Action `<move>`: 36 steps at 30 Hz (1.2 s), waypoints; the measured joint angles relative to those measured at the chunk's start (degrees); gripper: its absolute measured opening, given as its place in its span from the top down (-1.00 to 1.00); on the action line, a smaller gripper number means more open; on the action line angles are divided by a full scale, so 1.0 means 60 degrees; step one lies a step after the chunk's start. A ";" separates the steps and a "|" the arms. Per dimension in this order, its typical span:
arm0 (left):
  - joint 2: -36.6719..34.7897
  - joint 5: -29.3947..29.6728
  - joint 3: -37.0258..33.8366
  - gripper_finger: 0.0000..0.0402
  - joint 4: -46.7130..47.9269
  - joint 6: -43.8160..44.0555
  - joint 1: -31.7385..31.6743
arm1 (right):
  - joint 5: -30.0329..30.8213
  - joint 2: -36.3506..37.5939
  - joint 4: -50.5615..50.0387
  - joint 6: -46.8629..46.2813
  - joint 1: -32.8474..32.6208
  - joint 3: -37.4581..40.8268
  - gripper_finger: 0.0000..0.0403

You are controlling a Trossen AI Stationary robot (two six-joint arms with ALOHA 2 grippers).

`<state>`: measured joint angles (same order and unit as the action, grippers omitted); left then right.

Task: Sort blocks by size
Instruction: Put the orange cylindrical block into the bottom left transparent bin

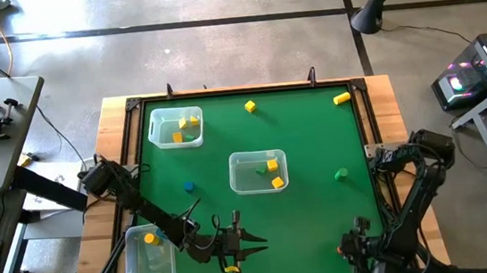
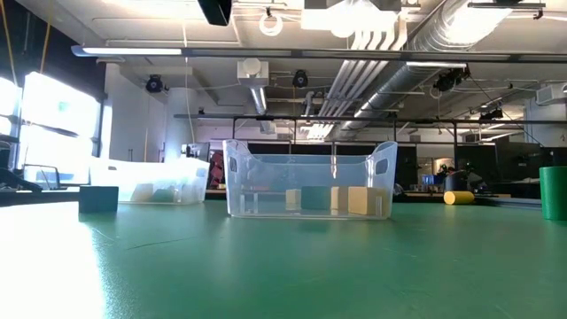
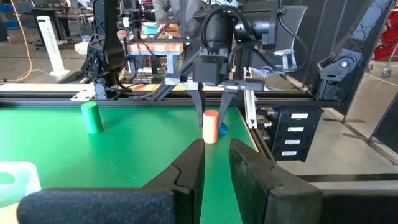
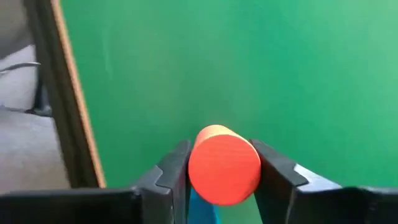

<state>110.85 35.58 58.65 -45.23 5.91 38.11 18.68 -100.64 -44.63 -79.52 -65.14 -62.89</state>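
An orange cylinder block [image 4: 224,165] stands upright near the table's near right corner, with a blue block [image 3: 222,129] close beside it. My right gripper [image 3: 211,115] comes down over the cylinder and is shut on it. My left gripper [image 1: 256,245] hovers level near the table's near edge, pointing toward the right arm. Its fingers [image 3: 189,165] stand a little apart with only green mat showing between them. A yellow block [image 1: 230,269] lies right by the left gripper. Other loose blocks on the mat are a green one [image 1: 340,174], a blue one [image 1: 189,186] and two yellow ones [image 1: 250,106] [image 1: 341,98]. My right gripper pinches the orange cylinder's curved side near its top end [image 4: 194,163] between its two fingers. The fingers [image 3: 199,112] come from above, pointing steeply down. The cylinder is upright, and its lower end [image 3: 210,140] looks to be on the mat.
Two clear bins [image 1: 175,127] [image 1: 259,172] with yellow and green blocks stand on the mat. A third bin [image 1: 148,258] sits in its near left corner. A raised frame rail [image 4: 68,93] runs close to the right gripper. Free mat lies between the two grippers.
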 joint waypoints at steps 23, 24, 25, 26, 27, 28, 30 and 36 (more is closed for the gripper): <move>-0.2234 0.4243 0.0000 0.70 0.4518 0.2948 0.2252 | -0.0454 0.0000 0.6348 0.7518 0.5258 -0.0004 0.38; -0.2273 0.4614 0.0000 0.70 0.4615 0.3099 0.2386 | -0.0482 -0.0003 0.6319 0.7591 0.5379 -0.0004 0.38; -0.2280 0.4894 0.0000 0.70 0.4629 0.3190 0.2479 | -0.0517 -0.0033 0.6323 0.7660 0.5477 -0.0006 0.38; -0.2280 0.5079 0.0000 0.70 0.4649 0.3226 0.2549 | -0.0612 -0.0053 0.6336 0.7721 0.5559 -0.0006 0.38; -0.2273 0.5192 0.0000 0.70 0.4667 0.3232 0.2584 | -0.0685 -0.0081 0.6338 0.7787 0.5624 -0.0006 0.38; -0.2269 0.5231 0.0000 0.70 0.4679 0.3254 0.2590 | -0.0766 -0.0150 0.6410 0.7827 0.5674 -0.0006 0.38; -0.2269 0.5244 0.0000 0.70 0.4712 0.3420 0.2542 | -0.0959 -0.0315 0.6493 0.7915 0.5733 -0.0056 0.38; -0.2269 0.5034 -0.0007 0.70 0.4865 0.3756 0.2170 | -0.1193 -0.1477 0.5037 0.8187 0.5729 -0.1108 0.38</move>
<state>97.23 65.78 58.61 -16.04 28.44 51.13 11.52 -109.50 -14.40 -30.40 -30.76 -69.54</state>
